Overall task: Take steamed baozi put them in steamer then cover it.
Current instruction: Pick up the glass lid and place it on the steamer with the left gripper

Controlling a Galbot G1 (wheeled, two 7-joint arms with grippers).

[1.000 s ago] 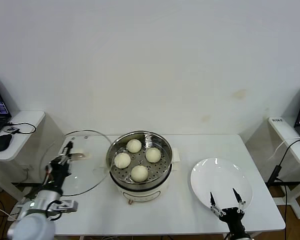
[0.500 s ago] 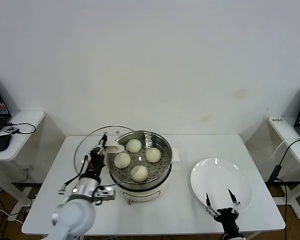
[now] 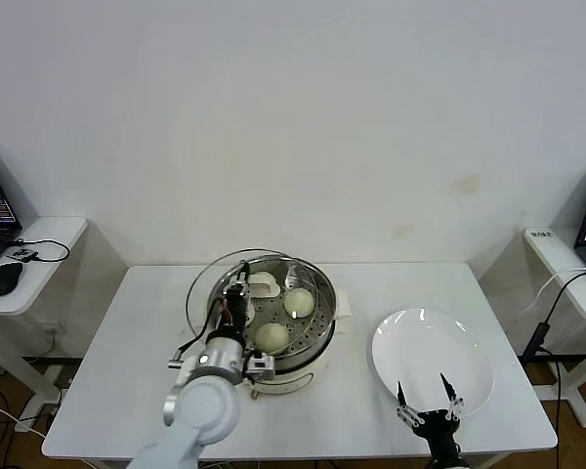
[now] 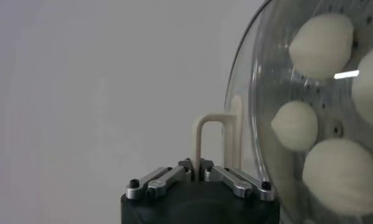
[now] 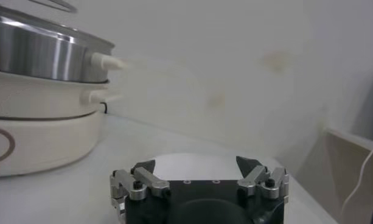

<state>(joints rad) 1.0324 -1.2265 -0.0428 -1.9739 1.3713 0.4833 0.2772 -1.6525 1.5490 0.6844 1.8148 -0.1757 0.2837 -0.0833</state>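
Note:
The steamer (image 3: 324, 332) stands mid-table with the baozi on its perforated tray; two (image 3: 298, 301) (image 3: 272, 337) show plainly, the others are behind the cover and arm. My left gripper (image 3: 237, 299) is shut on the cream handle (image 3: 264, 285) of the glass cover (image 3: 213, 278) and holds it tilted over the steamer's left side. In the left wrist view the gripper (image 4: 198, 170) pinches the handle (image 4: 201, 137), and baozi (image 4: 296, 125) show through the glass (image 4: 265, 73). My right gripper (image 3: 428, 403) (image 5: 196, 165) is open and empty at the near edge of the white plate (image 3: 432, 357).
The white plate is bare at the table's right, also in the right wrist view (image 5: 192, 161), with the steamer (image 5: 46, 58) beyond it. Side desks stand at left (image 3: 34, 239) and right (image 3: 566, 274) with a laptop and cables.
My left gripper has carried the cover rightwards from above the table's left side to over the steamer. My right gripper has shifted slightly left and a little lower.

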